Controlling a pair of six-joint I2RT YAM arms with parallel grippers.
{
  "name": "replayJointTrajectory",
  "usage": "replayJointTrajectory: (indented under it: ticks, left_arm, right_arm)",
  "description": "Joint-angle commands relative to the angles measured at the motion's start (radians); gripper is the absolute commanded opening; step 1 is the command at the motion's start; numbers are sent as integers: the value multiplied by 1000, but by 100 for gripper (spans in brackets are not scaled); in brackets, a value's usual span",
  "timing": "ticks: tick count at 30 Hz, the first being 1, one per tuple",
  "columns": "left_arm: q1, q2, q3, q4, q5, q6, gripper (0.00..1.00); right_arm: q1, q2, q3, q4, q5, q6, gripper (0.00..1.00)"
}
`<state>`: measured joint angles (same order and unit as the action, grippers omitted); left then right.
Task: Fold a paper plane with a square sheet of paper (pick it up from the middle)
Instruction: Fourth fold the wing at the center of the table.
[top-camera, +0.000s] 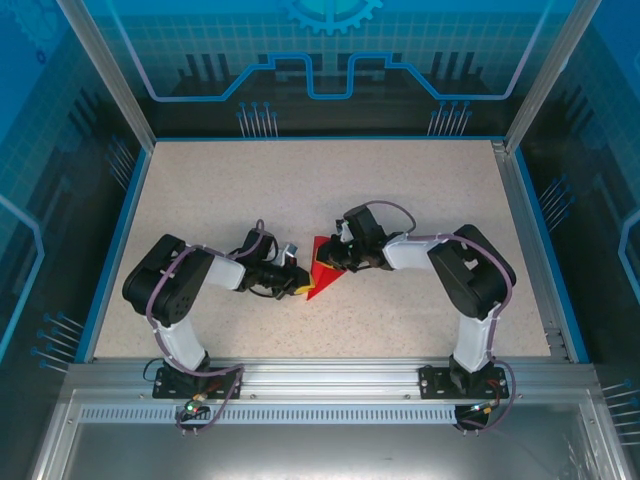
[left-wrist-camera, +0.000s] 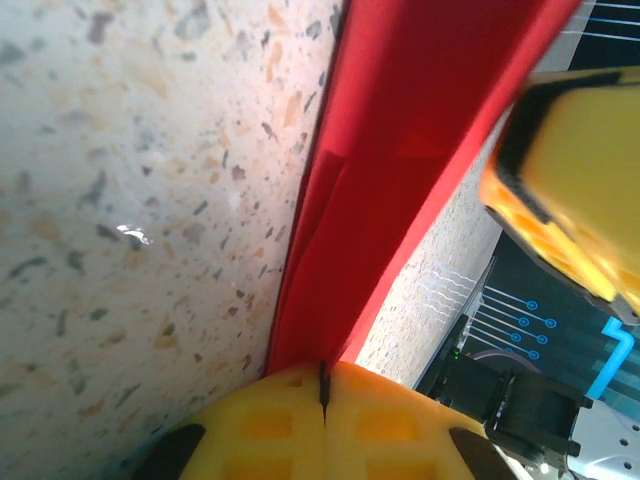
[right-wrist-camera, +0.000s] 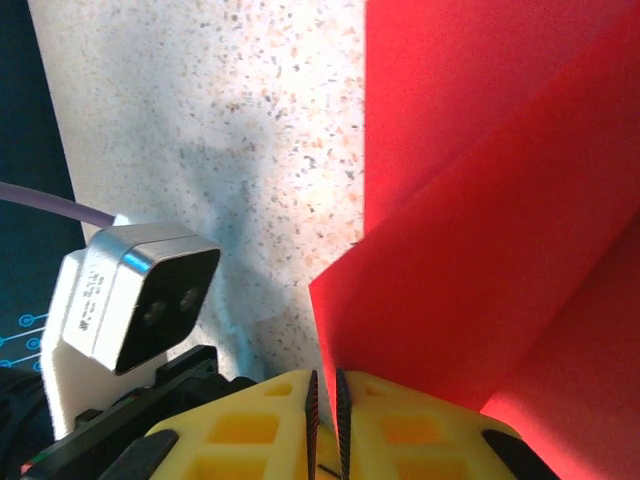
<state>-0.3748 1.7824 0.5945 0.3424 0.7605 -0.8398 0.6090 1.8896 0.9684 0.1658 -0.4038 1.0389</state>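
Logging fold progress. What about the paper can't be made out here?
Paper outline and fold count: top view, too small, partly covered by the left hand and right hand.
Paper's far end: left wrist view, cut off by the top edge.
Paper's right part: right wrist view, cut off by the frame edge.
How deep the paper sits in either hand: hidden by the yellow fingers.

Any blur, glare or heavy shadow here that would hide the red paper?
Top external: evenly lit and sharp, red paper clear. Left wrist: a close yellow pad is out of focus, small glint on the table. Right wrist: soft shadow across the table, paper sharp.
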Motion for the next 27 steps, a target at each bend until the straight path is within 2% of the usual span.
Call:
replayJointTrajectory:
  ticks: [1, 15, 27]
  left_arm:
    - [-7, 66, -10, -60, -95, -6, 2]
    - [-7, 65, -36, -37, -120, -20, 1]
    - [-6, 59, -38, -54, -121, -6, 1]
  right_arm:
    - [6, 29, 23, -28, -8, -14, 16]
    - [-9, 58, 34, -20, -45, -36, 17]
    - [-10, 81, 50, -91, -17, -44, 16]
